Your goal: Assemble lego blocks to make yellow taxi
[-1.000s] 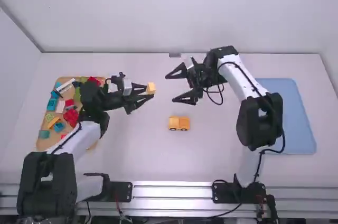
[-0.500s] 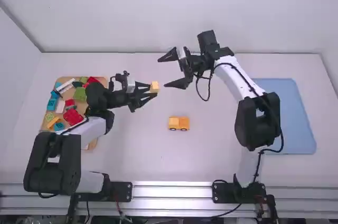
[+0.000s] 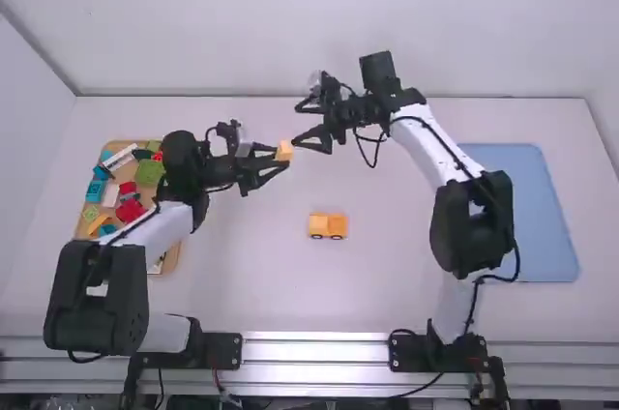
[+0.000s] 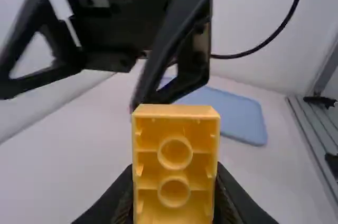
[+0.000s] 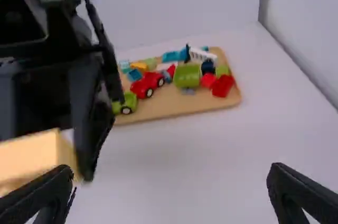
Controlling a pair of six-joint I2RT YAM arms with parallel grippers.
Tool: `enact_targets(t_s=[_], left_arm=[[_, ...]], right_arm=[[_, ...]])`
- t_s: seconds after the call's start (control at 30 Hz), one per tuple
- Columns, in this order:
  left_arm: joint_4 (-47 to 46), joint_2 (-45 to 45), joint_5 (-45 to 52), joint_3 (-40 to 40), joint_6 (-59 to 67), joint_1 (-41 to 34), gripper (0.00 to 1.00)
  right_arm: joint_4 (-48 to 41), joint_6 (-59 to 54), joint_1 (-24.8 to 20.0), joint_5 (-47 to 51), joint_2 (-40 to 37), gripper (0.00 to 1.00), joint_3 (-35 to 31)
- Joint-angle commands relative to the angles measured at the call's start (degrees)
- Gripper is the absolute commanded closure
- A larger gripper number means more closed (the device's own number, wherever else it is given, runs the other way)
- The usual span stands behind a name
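In the high view my left gripper is shut on a yellow block, held above the table left of centre. My left gripper grips the yellow block in the left wrist view, its hollow underside with two round tubes facing the camera. My right gripper is just beyond and right of that block, and my right gripper has its fingers wide apart. At the right wrist view's left edge is the yellow block. A yellow-orange vehicle with dark wheels sits on the table nearer the camera.
A wooden tray of mixed colored blocks lies at the left, partly under the left arm. The blue tray lies at the right, beside the right arm. Behind the table stands a white wall.
My right gripper has moved up the picture and leftward, then turned, coming close to the held block. My left gripper has shifted slightly right with the block.
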Motion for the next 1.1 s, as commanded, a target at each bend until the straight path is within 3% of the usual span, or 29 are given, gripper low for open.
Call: enact_targets(t_s=[0.0, 0.23, 0.3, 0.47, 0.57, 0.73, 0.83, 1.07], left_arm=[[-0.8, 0.1, -0.5, 1.7, 4.3, 0.2, 0.98], [-1.9, 0.1, 0.3, 1.6, 5.0, 0.2, 0.98], [-1.9, 0.1, 0.4, 1.6, 5.0, 0.2, 0.98], [1.6, 0.1, 3.7, 1.6, 5.0, 0.1, 0.98], [3.9, 0.1, 4.4, 1.6, 5.0, -0.5, 0.98], [3.7, 1.3, 3.3, 1.6, 8.2, -2.5, 0.98], [4.5, 3.2, 3.3, 2.1, 9.0, -3.9, 0.98], [18.7, 7.9, 3.1, 3.6, -3.5, -3.9, 0.98]], right_arm=[[-0.3, -5.4, -0.9, -3.1, -6.1, 0.02, -2.7], [14.9, 2.6, 0.1, -3.3, -10.1, 0.02, -15.0], [29.1, 12.7, 1.2, -1.7, -12.0, 0.02, -21.0], [48.3, 25.8, 0.8, 0.3, -14.0, 0.02, -29.3], [60.7, 34.8, 0.3, -4.2, -14.0, 0.02, -33.2], [65.7, 36.2, 0.7, -10.3, -13.8, 0.00, -33.8], [65.5, 36.2, 1.7, -10.4, -13.8, 0.07, -33.8], [64.7, 36.1, 1.1, -10.5, -13.8, 0.15, -33.9]])
